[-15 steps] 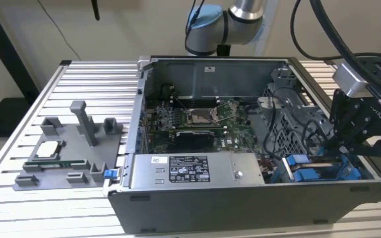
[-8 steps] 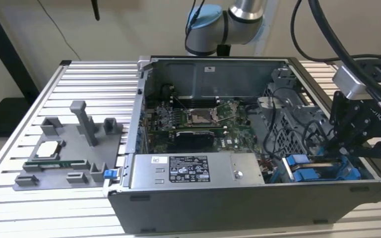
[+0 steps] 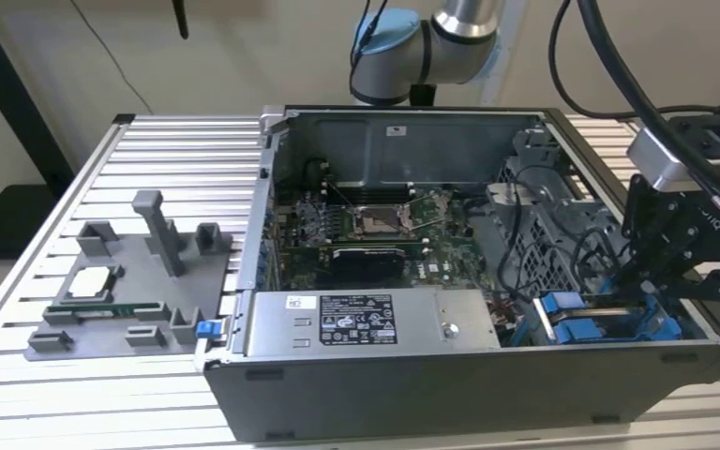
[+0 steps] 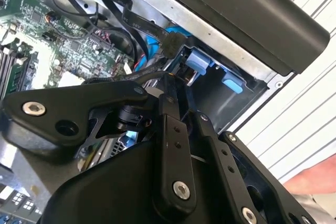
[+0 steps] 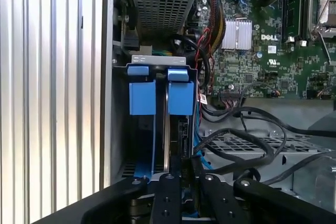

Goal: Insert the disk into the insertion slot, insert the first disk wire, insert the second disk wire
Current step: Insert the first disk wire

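The tool [image 5: 182, 169] is matte black. Bright blue fittings [image 5: 181, 98] mark the grey insertion slot [image 5: 157, 59]. The motherboard [image 5: 252, 61] is green, the cables [image 5: 252, 135] black, the power-supply box [image 5: 160, 3] grey with a perforated grid, the bench [image 3: 160, 150] ribbed silver.

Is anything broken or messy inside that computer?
Nothing looks broken or spilled. The one untidy thing is the black cables, lying in loose loops across the grey metal beside the insertion slot, with one plug apparently hanging unplugged.

Motherboard [image 3: 373, 225], power-supply box [image 3: 367, 323], grey fixture [image 3: 147, 277]
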Tool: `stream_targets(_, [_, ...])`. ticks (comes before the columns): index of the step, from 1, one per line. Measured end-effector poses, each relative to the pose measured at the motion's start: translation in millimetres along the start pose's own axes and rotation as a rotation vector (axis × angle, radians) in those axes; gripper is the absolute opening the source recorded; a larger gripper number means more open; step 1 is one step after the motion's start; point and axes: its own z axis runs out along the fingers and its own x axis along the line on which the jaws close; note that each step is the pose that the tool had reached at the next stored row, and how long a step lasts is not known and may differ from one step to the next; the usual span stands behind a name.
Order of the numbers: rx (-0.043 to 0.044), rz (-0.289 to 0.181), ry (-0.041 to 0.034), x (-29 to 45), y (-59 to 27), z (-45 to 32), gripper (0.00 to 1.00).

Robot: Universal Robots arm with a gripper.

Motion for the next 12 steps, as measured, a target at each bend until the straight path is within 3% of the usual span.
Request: stream_targets(12, [0.0029, 0.007, -0.0006, -0.9, -0.7, 0.9, 0.00])
